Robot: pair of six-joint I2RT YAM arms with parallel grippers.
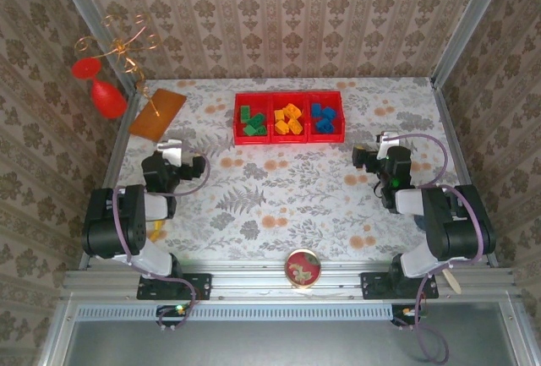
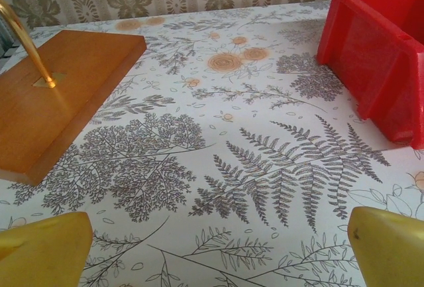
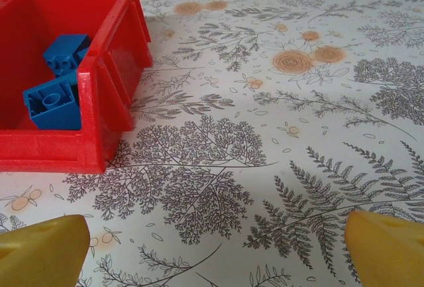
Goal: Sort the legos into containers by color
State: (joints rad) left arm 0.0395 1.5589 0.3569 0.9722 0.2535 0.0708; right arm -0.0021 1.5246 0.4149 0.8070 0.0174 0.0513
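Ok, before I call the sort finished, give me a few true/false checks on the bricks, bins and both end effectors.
1. The blue bricks lie in the rightmost of the bins, seen from above. True.
2. A green brick lies loose on the table. False: the green bricks sit in the leftmost bin.
3. The left end effector is open and empty. True.
4. The right end effector grips a blue brick. False: it is open, empty.
5. The wooden board touches the bins. False: bare table lies between.

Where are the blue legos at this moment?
In the top view, the blue legos lie in the right-hand red bin, beside the orange-yellow legos in the middle bin.
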